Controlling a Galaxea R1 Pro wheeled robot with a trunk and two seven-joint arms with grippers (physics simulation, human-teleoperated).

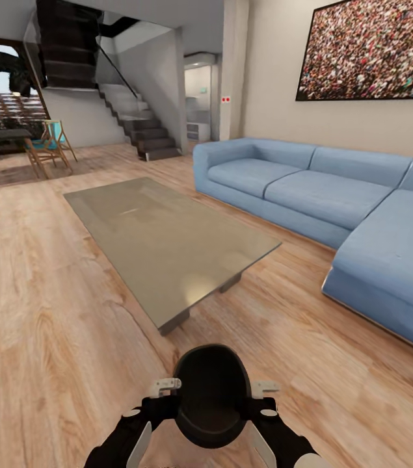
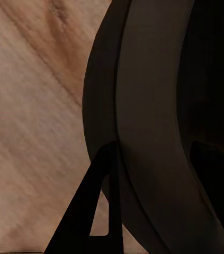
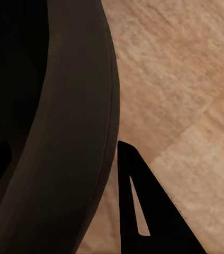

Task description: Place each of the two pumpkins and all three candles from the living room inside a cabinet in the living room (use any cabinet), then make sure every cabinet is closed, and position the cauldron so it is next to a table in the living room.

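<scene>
From the head camera, the black cauldron [image 1: 211, 393] hangs over the wood floor [image 1: 50, 312] just short of the table [image 1: 167, 240], with the left gripper [image 1: 157, 396] and right gripper [image 1: 265, 398] each clamped on an opposite side of its rim. At the left wrist, one finger [image 2: 88, 211] lies outside the cauldron's wall [image 2: 143, 116], and the right wrist shows its finger [image 3: 143, 206] likewise. It looks stiff, bulky and probably heavy with smooth walls, so the two-sided rim hold seems the best purchase.

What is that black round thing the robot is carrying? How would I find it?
Start at the big blue sofa, then look across to the long glossy grey coffee table in front of it. Just short of the table's near end, the cauldron is held between the left gripper and right gripper above the wood floor. It is the one plain black, wide-mouthed pot.
</scene>
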